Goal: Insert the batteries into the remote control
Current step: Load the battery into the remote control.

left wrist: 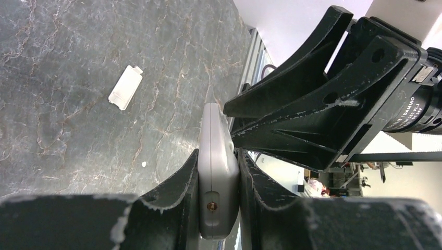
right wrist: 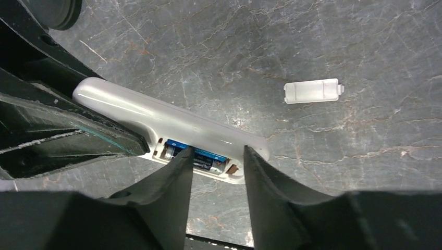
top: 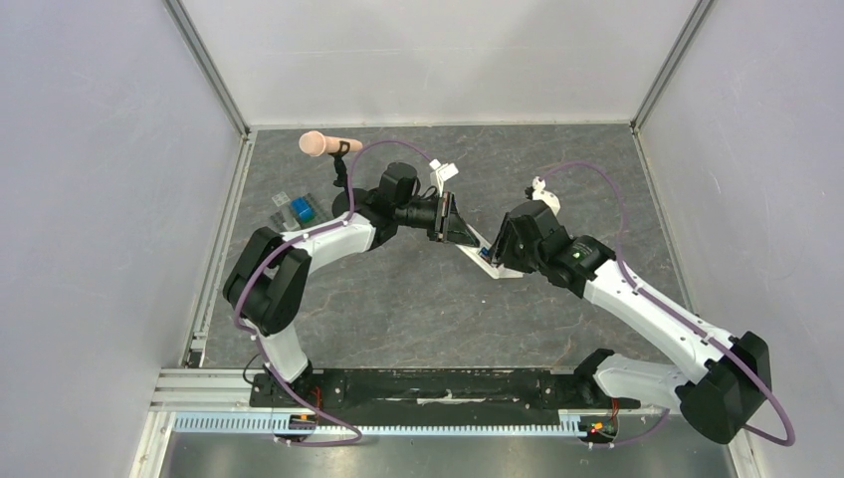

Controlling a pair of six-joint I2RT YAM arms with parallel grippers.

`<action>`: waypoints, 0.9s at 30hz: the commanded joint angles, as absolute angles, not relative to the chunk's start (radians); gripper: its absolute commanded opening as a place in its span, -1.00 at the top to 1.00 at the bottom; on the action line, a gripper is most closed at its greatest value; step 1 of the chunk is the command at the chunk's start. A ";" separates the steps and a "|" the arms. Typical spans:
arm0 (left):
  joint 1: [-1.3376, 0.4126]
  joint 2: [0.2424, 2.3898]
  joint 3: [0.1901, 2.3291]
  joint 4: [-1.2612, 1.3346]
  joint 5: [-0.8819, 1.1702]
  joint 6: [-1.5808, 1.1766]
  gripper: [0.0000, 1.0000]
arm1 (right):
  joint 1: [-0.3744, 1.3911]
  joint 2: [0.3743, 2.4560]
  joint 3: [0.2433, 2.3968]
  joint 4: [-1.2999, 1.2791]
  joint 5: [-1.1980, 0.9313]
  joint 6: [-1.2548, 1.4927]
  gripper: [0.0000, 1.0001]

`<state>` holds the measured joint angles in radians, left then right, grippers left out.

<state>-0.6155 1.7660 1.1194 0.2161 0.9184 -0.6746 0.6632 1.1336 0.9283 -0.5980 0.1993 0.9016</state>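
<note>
The white remote control (right wrist: 156, 115) is held on edge above the table, its battery bay open toward the right wrist camera. My left gripper (left wrist: 219, 179) is shut on one end of it; the end with a small LED shows between the fingers. Both batteries (right wrist: 208, 159) lie in the bay, one bright blue, one dark with a silvery tip. My right gripper (right wrist: 219, 152) is open, one fingertip at the batteries, the other past the remote's end. In the top view the two grippers, left (top: 456, 227) and right (top: 501, 254), meet at the remote (top: 510, 271) mid-table.
The white battery cover (right wrist: 312, 91) lies loose on the grey table; it also shows in the left wrist view (left wrist: 125, 87). A pink microphone (top: 323, 144) on a black stand and a blue brick (top: 302, 209) stand at the back left. Small white wrist cameras sit on the arms behind the grippers.
</note>
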 commanded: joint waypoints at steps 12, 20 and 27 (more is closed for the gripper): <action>-0.607 1.705 1.190 0.314 0.944 -0.837 0.96 | 0.628 0.933 0.990 -0.635 0.207 0.847 -0.64; -0.595 1.647 1.195 0.345 0.969 -0.913 0.96 | 0.625 0.774 0.860 -0.585 0.252 0.944 -0.70; -0.594 1.621 1.188 0.377 1.005 -0.952 0.96 | 0.626 0.667 0.760 -0.486 0.236 1.003 -0.74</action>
